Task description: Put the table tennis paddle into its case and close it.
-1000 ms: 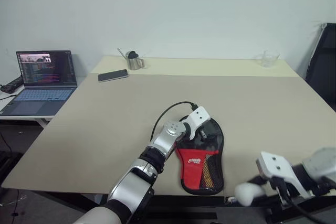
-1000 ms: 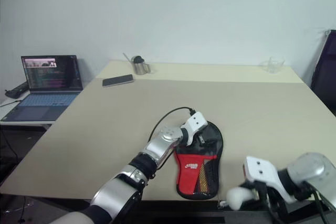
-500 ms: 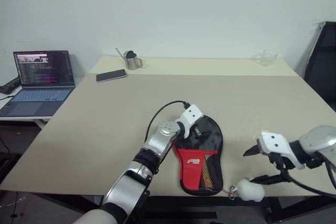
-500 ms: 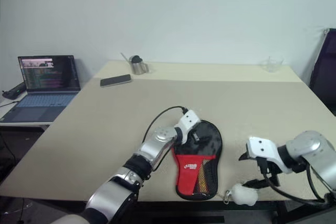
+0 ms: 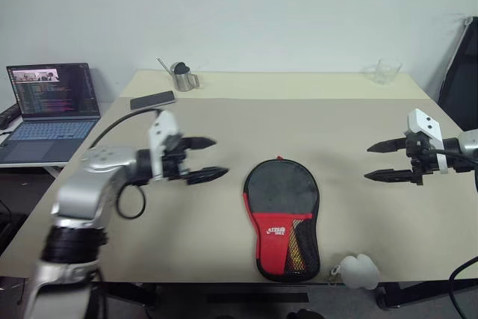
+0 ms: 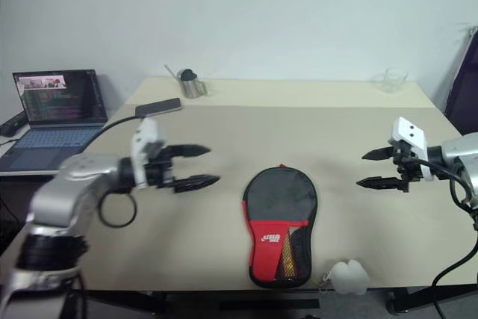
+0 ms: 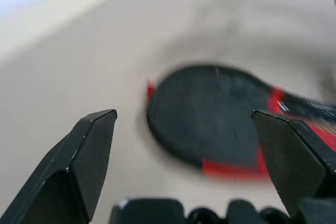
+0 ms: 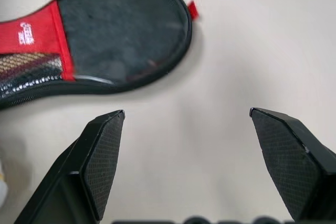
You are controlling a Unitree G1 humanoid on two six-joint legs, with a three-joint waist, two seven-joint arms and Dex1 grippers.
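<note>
Left pincer [image 5: 205, 159] spread wide, empty, raised above the surface [image 5: 224, 207], pointing toward the case [image 5: 282, 216] but well apart from it. Right pincer [image 5: 379, 162] likewise spread, empty, hovering on the opposite side, aimed inward at the same case. Case flat on the surface between the two, near the front edge, black rounded end away from the robot, red part with white logo and mesh pocket nearest. Appears zipped flat; paddle itself not discernible. Small white lump [image 5: 358, 271] just beside the case's near end, at the surface edge. Farther back: phone [image 5: 152, 100], metal cup [image 5: 181, 78], glass [image 5: 382, 72]. Laptop [image 5: 51, 109] off to the left on a separate desk.
</note>
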